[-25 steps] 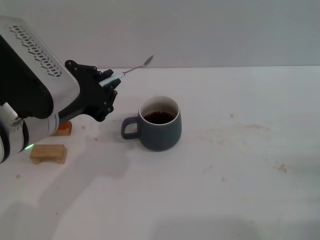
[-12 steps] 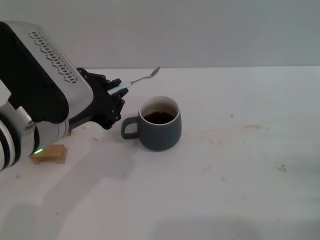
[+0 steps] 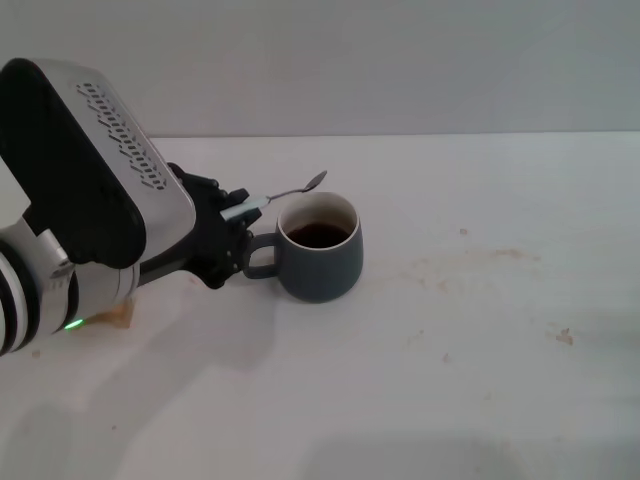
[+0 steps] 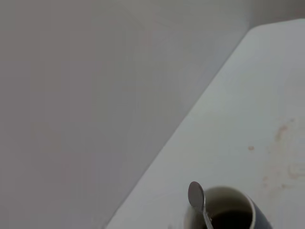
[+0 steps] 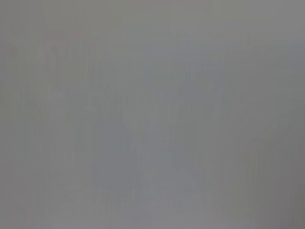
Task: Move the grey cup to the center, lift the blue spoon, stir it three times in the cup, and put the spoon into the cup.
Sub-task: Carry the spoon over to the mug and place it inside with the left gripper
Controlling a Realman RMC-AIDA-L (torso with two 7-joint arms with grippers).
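The grey cup [image 3: 318, 248] stands near the middle of the white table, handle toward my left arm, with dark liquid inside. My left gripper [image 3: 232, 214] is shut on the pale handle of the blue spoon [image 3: 285, 196], just left of the cup's handle. The spoon's metal bowl pokes out over the cup's far left rim, above the liquid. In the left wrist view the blue spoon's bowl [image 4: 196, 195] hangs over the grey cup's white rim [image 4: 224, 193]. My right gripper is out of view; its wrist view shows only blank grey.
A tan wooden block [image 3: 124, 313] peeks out behind my left arm at the table's left. Faint brown stains [image 3: 500, 255] mark the table [image 3: 480, 380] to the right of the cup. A grey wall rises behind the table's far edge.
My left gripper has moved down and to the right with the spoon. The spoon's bowl has dropped from above the table's back edge to just over the cup's rim. The cup has stayed put.
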